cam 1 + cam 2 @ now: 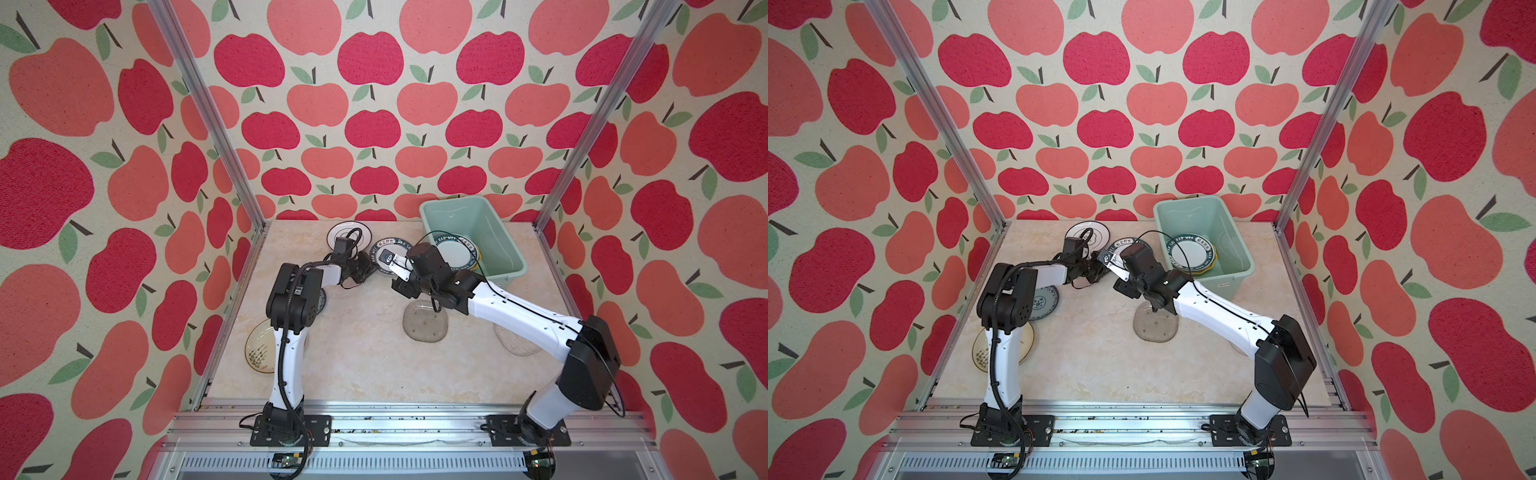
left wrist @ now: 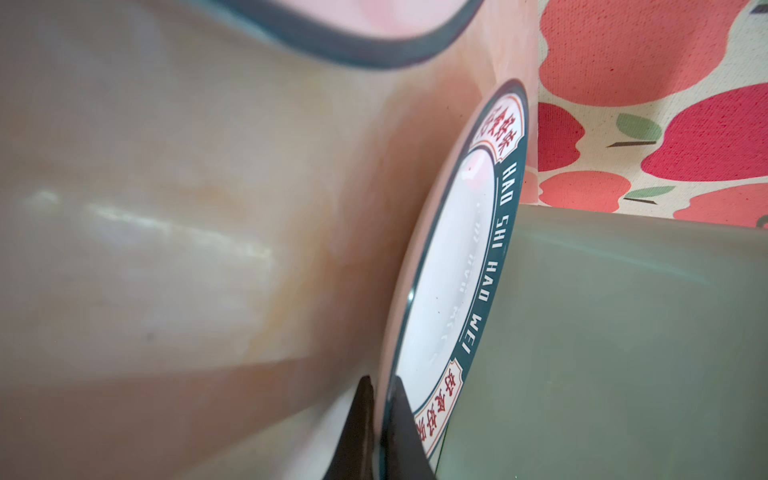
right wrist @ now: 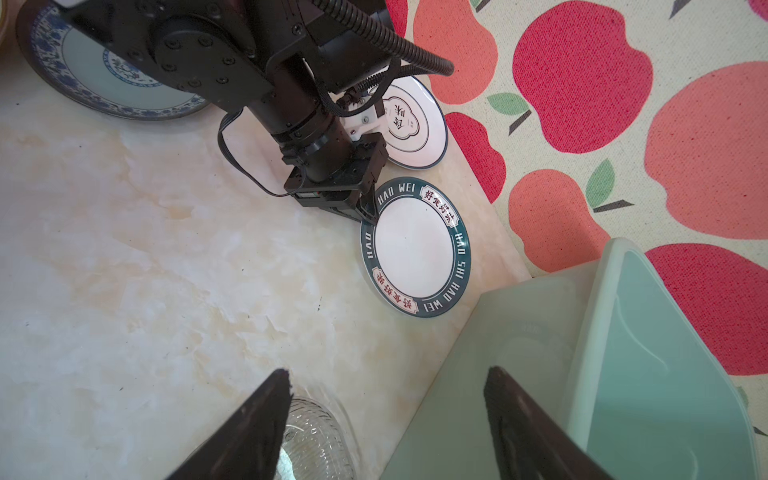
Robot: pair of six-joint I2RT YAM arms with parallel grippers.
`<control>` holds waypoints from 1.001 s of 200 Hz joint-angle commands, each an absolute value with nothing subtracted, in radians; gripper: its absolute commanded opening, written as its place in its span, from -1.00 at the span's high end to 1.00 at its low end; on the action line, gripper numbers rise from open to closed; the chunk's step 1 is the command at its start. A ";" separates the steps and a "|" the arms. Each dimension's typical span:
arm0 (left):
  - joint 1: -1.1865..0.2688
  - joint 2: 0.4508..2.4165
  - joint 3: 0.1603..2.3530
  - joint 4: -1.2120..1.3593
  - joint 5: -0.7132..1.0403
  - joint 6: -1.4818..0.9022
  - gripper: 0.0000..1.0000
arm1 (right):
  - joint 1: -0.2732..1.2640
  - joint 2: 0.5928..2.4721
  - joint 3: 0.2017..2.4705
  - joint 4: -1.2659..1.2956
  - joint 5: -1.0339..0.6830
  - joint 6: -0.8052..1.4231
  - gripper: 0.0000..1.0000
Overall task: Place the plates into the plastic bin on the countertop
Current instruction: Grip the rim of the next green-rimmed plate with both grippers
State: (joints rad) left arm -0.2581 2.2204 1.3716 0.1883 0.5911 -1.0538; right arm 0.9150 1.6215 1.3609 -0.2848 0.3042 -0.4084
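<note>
Your left hand [image 3: 368, 212] is clamped on the rim of the plate [image 3: 415, 249], on the table [image 3: 166, 270] just beside the bin [image 3: 540, 332]; your right hand [image 3: 386, 374] is spread apart. Next, lift it off the table and hand it to your right hand.

My stereo head looks steeply down from high above, both eyes sharing the whole countertop [image 1: 353, 357] with the plastic bin [image 1: 498, 241] at its far edge. My left wrist camera sits very close beside the bin, edge-on to a lettered plate [image 2: 444, 282]. My right wrist camera, higher, shares that plate and the bin's corner.
</note>
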 commanded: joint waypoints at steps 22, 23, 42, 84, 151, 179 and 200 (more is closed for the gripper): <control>-0.311 2.060 1.214 0.092 0.539 -1.036 0.92 | 0.910 1.599 1.422 -0.279 0.341 -0.337 -0.54; -0.311 2.055 1.210 0.090 0.537 -1.035 0.92 | 0.910 1.598 1.423 -0.279 0.342 -0.335 -0.54; -0.322 1.939 1.157 0.038 0.494 -1.013 0.92 | 0.910 1.579 1.447 -0.307 0.339 -0.296 -0.53; -0.318 1.640 1.070 -0.122 0.401 -0.928 0.93 | 0.910 1.551 1.548 -0.446 0.336 -0.151 -0.53; -0.299 1.299 1.094 -0.486 0.465 -0.745 0.91 | 0.877 1.583 1.847 -0.880 0.232 0.121 -0.55; -0.284 1.193 1.113 -0.582 0.494 -0.698 0.91 | 0.820 1.549 1.864 -0.937 0.072 0.253 -0.55; -0.278 1.139 1.124 -0.605 0.555 -0.695 0.90 | 0.759 1.507 1.823 -0.924 -0.086 0.341 -0.54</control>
State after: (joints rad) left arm -0.2874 1.1946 1.0760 -0.5285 0.4725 -0.7460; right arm 0.8165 1.5658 1.8462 -0.8490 0.1249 0.1749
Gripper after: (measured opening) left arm 0.077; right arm 0.773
